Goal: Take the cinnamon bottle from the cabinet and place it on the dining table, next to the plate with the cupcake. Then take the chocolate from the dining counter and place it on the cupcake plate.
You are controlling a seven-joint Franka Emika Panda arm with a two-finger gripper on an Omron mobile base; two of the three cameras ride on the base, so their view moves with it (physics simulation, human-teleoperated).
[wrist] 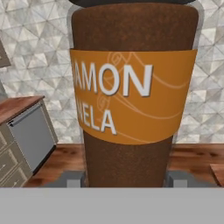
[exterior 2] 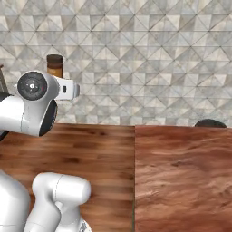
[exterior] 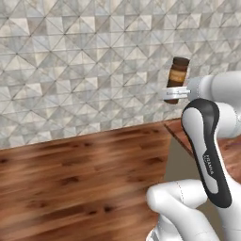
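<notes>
Left base view: one cinnamon bottle [exterior: 177, 77] stands upright in the gripper [exterior: 173, 93], raised near the far left corner of the worktop [exterior: 80, 179] and in front of the tiled wall [exterior: 84, 61]. Hand view: the gripper is closed on the cinnamon bottle [wrist: 131, 92], one finger [wrist: 72, 178] at each side of its base, orange band facing the camera. One grey-fronted appliance [wrist: 33, 133] stands at far left under a separate wooden top. Right base view: two wood surfaces meet at a straight seam; one dark rounded object [exterior 2: 210, 123] sits at the far right edge. The bottle [exterior 2: 55, 65] is well above the wood.
</notes>
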